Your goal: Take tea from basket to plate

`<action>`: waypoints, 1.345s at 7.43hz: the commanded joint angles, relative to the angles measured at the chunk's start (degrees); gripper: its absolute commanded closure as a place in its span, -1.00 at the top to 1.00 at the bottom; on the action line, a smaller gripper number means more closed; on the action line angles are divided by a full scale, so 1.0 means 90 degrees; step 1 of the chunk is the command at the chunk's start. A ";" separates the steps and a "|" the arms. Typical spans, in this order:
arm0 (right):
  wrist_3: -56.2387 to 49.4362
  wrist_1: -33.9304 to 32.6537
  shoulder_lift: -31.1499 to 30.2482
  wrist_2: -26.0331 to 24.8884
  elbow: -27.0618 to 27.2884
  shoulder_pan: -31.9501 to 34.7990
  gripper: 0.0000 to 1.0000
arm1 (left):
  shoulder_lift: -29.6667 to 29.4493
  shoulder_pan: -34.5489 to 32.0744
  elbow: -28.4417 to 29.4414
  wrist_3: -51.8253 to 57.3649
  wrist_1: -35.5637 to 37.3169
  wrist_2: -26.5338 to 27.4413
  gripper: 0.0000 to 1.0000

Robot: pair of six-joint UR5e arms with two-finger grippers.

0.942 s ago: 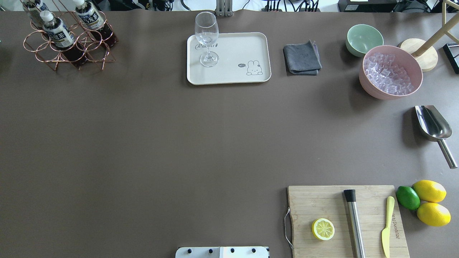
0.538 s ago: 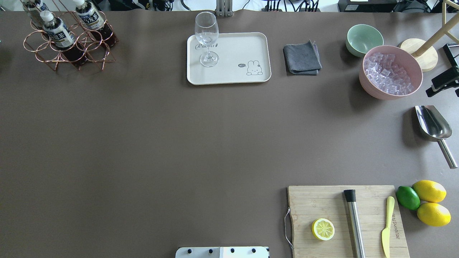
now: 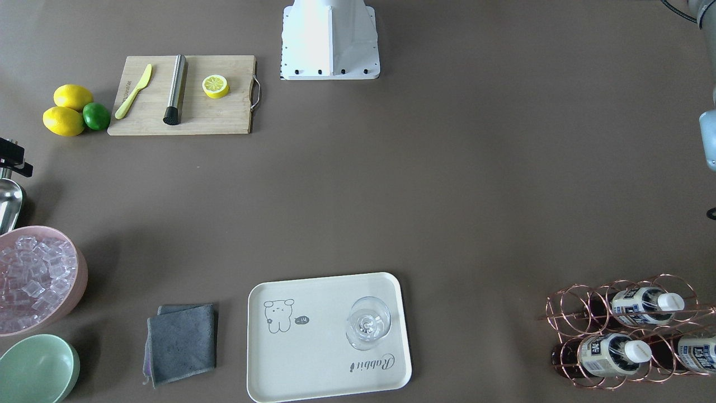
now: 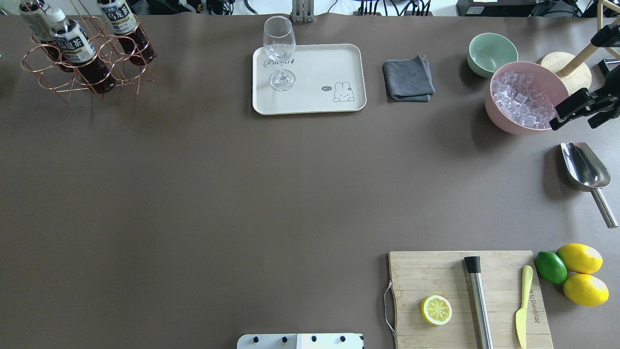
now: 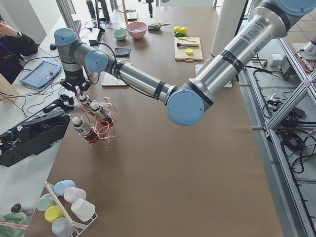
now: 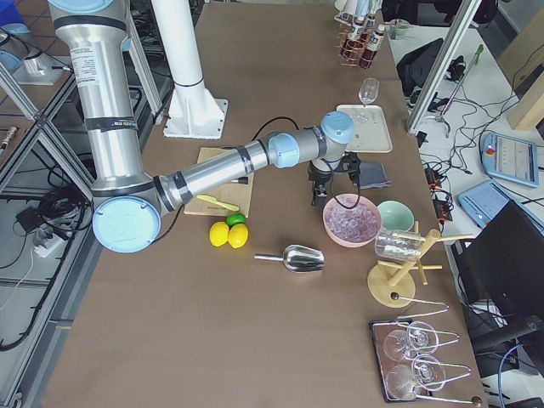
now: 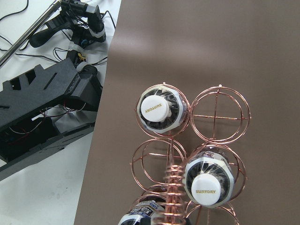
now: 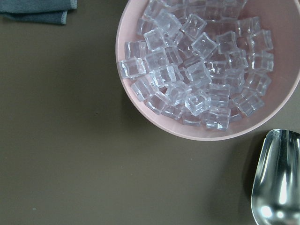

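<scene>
Three tea bottles [image 4: 72,41] with white caps stand in the copper wire basket [image 4: 48,72] at the table's far left corner. The left wrist view looks straight down on their caps [image 7: 156,108] and on the basket's spiral handle [image 7: 171,187], which rises toward the camera. My left gripper [image 5: 74,88] is right over the basket; it is shut on the handle. The cream plate [image 4: 315,97] lies at the far middle and bears a stemmed glass [image 4: 279,48]. My right gripper [image 4: 571,126] hangs over the pink bowl's edge with its fingers apart and empty.
The pink bowl of ice [image 4: 525,97], a mint bowl [image 4: 491,51] and a grey cloth [image 4: 408,80] lie to the right of the plate. A metal scoop [image 4: 583,167], lemons and a lime [image 4: 550,266], and a cutting board [image 4: 426,271] with a lemon half, muddler and knife are at the right.
The basket with its bottles has shifted left and away and looks tilted. My right gripper has come in from the right edge to the pink bowl's rim.
</scene>
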 commanded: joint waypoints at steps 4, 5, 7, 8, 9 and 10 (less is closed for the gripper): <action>0.0052 -0.0022 0.0196 0.0008 -0.0030 0.0015 1.00 | 0.0922 -0.0147 -0.2986 -0.0133 0.1703 -0.0451 -1.00; 0.0052 -0.0022 0.0187 0.0037 -0.0001 0.0025 1.00 | 0.1089 -0.0059 -0.3378 -0.0743 0.1647 -0.0472 -1.00; 0.0052 -0.0013 0.0178 0.0008 0.0009 0.0025 1.00 | 0.1179 0.0602 -0.4120 -0.1321 0.1686 -0.0619 -1.00; 0.0052 -0.0013 0.0216 -0.0002 -0.0010 0.0015 1.00 | 0.1169 0.1147 -0.4598 -0.2263 0.1657 -0.0580 -1.00; 0.0052 -0.0013 0.0255 -0.0021 -0.0020 -0.0072 1.00 | 0.1150 0.1568 -0.4970 -0.3046 0.1628 -0.0580 -1.00; 0.0110 -0.0022 0.0391 -0.0050 -0.0078 -0.0208 1.00 | 0.1024 0.1872 -0.5090 -0.3334 0.1627 -0.0580 -1.00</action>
